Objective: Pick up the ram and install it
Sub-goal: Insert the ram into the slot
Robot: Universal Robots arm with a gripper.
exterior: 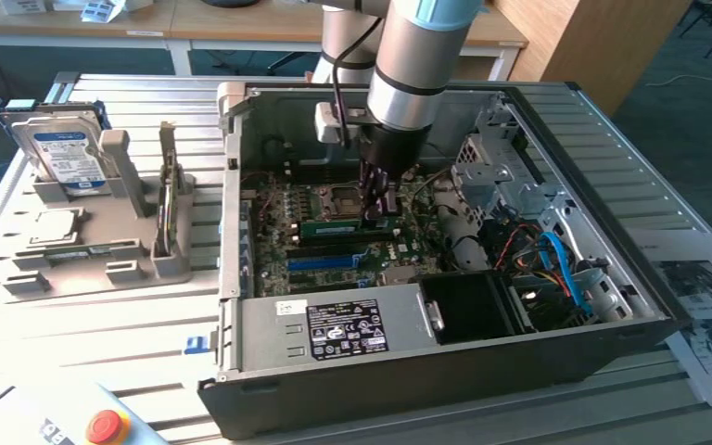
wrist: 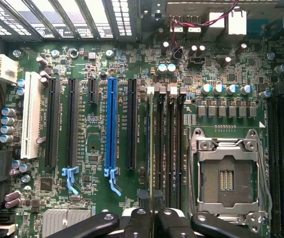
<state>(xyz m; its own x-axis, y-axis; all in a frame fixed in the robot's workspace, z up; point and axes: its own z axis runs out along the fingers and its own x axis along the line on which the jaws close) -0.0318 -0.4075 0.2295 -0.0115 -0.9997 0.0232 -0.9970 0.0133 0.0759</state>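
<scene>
Got gripper (exterior: 377, 213) pinched shut on ram (exterior: 331, 225), deep in the open case (exterior: 331, 371), low over the motherboard (exterior: 285, 255).

Key relation:
- No gap between ram and fingers. Clamped by its flat faces, standing on edge, bottom edge toward the board.
- In the exterior view, long axis roughly level, running along that view's left-right. Most of the visible green sticks out from the fingers toward the exterior view's left, just below the CPU socket (exterior: 337, 197).
- In the wrist view, ram (wrist: 151, 148) seen edge-on as a thin pale line coming straight out from between the fingertips.
- Long axis parallel to the black DIMM slots (wrist: 169, 148), same heading as the blue slot (wrist: 112, 124).
- Lined up, by my read, with the outermost DIMM slot, the one farthest from the socket (wrist: 228, 173) and nearest the long black card slot (wrist: 132, 124). Far end reaches about to the white latches (wrist: 150, 89).

Can't tell whether it is seated or hovering just above the slot; height hidden by the edge-on angle. No visible skew against the slot line, so alignment looks good. Only one arm here, so no question of which is nearer.
</scene>
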